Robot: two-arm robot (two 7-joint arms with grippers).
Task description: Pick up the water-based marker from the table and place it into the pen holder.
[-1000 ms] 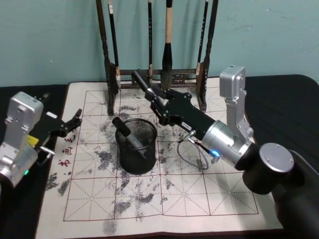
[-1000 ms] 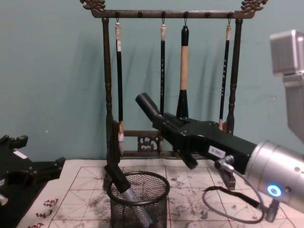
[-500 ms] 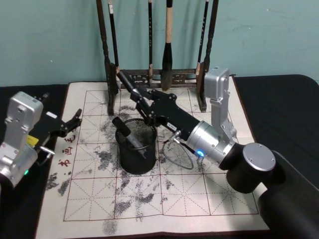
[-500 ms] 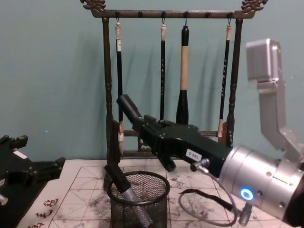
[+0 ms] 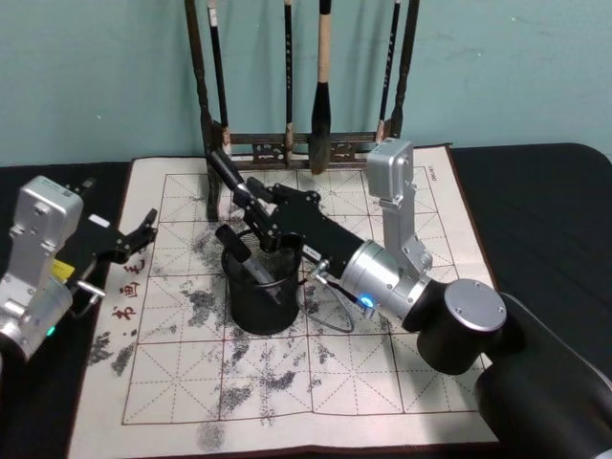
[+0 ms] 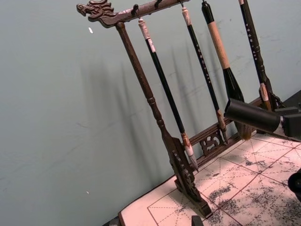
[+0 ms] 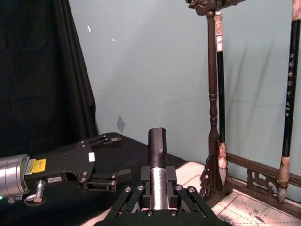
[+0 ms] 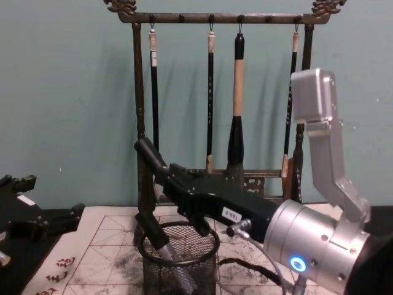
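The right gripper (image 5: 251,206), clamped on a marker (image 5: 222,168), reaches from lower right toward centre frame; the left gripper (image 5: 142,232) rests spread at left.

Lighting: even, moderately bright indoor light from the front, casting soft, doubled shadows of the brush rack (image 8: 218,92) and its hanging brushes onto the teal wall (image 8: 73,92), most distinct in the chest and left wrist views. Glare: mild sheen on the silver housing of the right arm (image 8: 319,92) and a small blue indicator light (image 8: 297,264) glowing on its wrist; black cloth (image 5: 545,201) beside the mat read as nearly featureless dark. Sharpness: scene was mostly in focus, with slight softness on the nearest arm parts in the chest view.
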